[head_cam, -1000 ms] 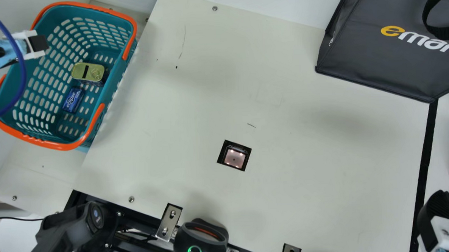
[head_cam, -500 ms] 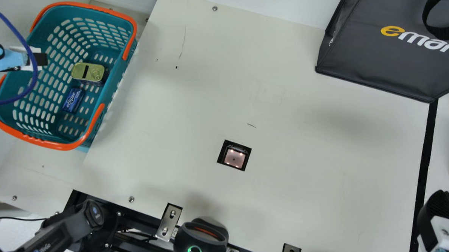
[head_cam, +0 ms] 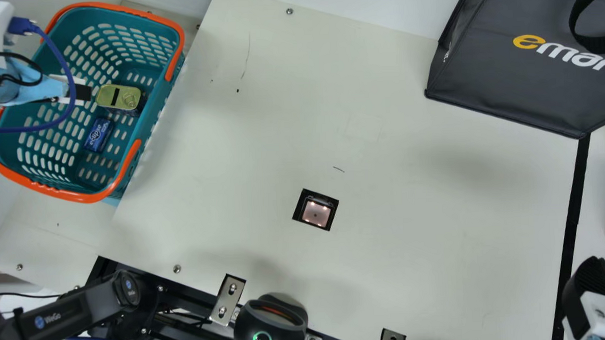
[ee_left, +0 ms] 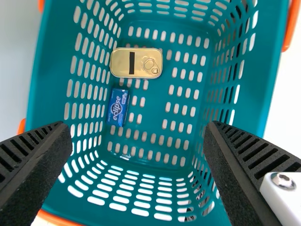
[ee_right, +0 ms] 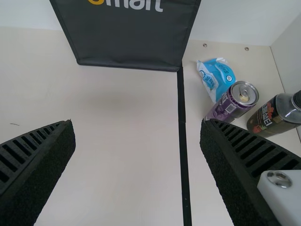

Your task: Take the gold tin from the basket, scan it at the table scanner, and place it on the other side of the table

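Observation:
My left gripper [head_cam: 79, 93] is over the basket [head_cam: 86, 197], near the gold tin [head_cam: 119, 98], which lies inside beside a small blue pack. In the left wrist view my left gripper [ee_left: 136, 141] stands open, nothing between its fingers, above the basket interior; the gold tin [ee_left: 136, 63] lies flat on the basket floor. At the main view's lower right is my right gripper [head_cam: 591, 285]; the right wrist view shows the right gripper [ee_right: 137, 141] open and holding nothing over the table. The scanner [head_cam: 316, 211] is set into the table.
A blue pack [ee_left: 117, 107] shares the basket. The dark bag [head_cam: 522, 68] stands at the table's far right. Beyond the black strip [ee_right: 182, 136] are a purple can [ee_right: 233, 100], a dark bottle [ee_right: 275, 114] and a blue-white packet [ee_right: 216, 76].
My left gripper has moved rightward and down in the main view, from the basket's left rim to near the tin. The right gripper and the things have kept still.

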### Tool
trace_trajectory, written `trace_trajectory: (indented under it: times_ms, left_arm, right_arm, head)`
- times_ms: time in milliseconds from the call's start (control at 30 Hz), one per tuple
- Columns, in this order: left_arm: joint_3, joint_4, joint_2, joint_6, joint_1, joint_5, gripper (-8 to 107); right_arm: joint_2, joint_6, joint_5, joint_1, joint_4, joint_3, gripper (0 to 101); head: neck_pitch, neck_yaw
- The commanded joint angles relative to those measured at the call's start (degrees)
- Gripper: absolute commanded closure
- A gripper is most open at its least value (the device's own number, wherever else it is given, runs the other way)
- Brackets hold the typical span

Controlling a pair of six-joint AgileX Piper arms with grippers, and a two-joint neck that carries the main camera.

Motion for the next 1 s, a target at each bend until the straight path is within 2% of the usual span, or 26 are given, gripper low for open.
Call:
trace_trajectory:
  times_ms: [0, 433, 967]
  left_arm:
    - [0.55, 0.21, 1.12, -0.24, -0.20, -0.99, 9]
    - [5.56, 0.00, 7.96, -0.42, -1.30, -8.69, 9]
    - [10.85, -3.66, 14.50, -3.41, -2.05, -21.52, 9]
  right_arm:
    - [0.00, 0.00, 0.00, 0.00, 0.00, 0.00, 6]
    - [0.00, 0.00, 0.05, 0.00, 0.00, 0.00, 6]
    - [0.00, 0.00, 0.05, 0.00, 0.00, 0.00, 6]
  head:
    - [-1.66, 0.23]
    - [-1.66, 0.23]
    - [-1.66, 0.23]
